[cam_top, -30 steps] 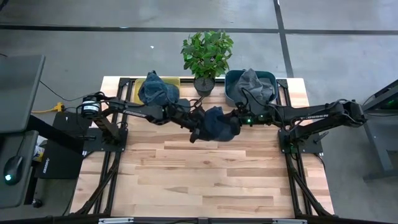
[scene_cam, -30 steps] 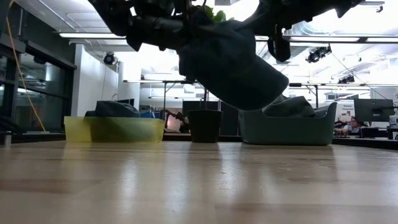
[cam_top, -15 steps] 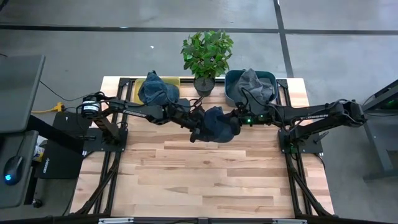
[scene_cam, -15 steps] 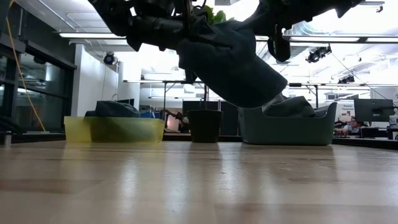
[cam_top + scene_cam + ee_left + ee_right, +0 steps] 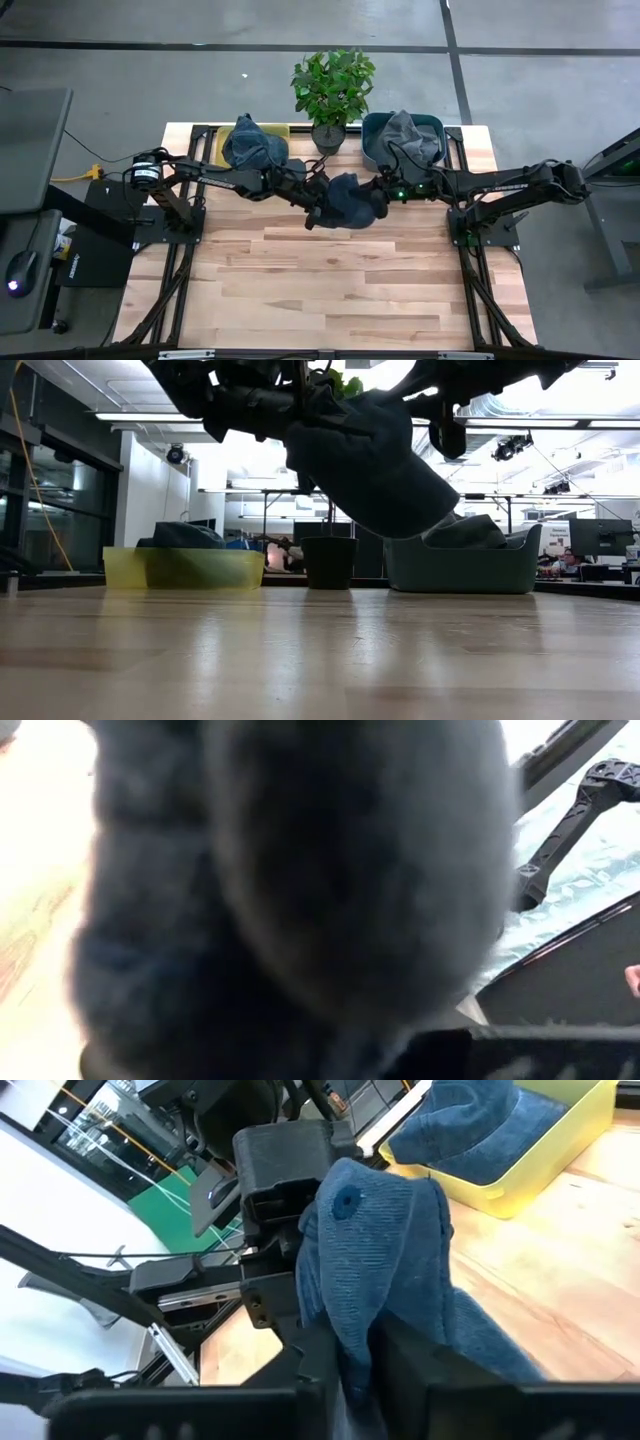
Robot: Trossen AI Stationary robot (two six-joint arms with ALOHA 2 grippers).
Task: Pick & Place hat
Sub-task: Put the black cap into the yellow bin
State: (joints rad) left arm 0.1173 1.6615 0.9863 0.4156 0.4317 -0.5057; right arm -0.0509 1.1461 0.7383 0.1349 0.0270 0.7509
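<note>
High view: hat (image 5: 347, 200) unlabelled.

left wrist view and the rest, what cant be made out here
- Left wrist view: the blue hat fills the picture in a blur, hiding the jaws gripping it.
- Low view: both arms are cut off by the top edge.
- High view: the hat covers where the left gripper and right gripper meet.

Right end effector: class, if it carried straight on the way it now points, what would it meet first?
The blue hat it holds comes first, then probably the left end effector gripping the hat's far side. Beyond lies the yellow bin, though depth is uncertain.
</note>
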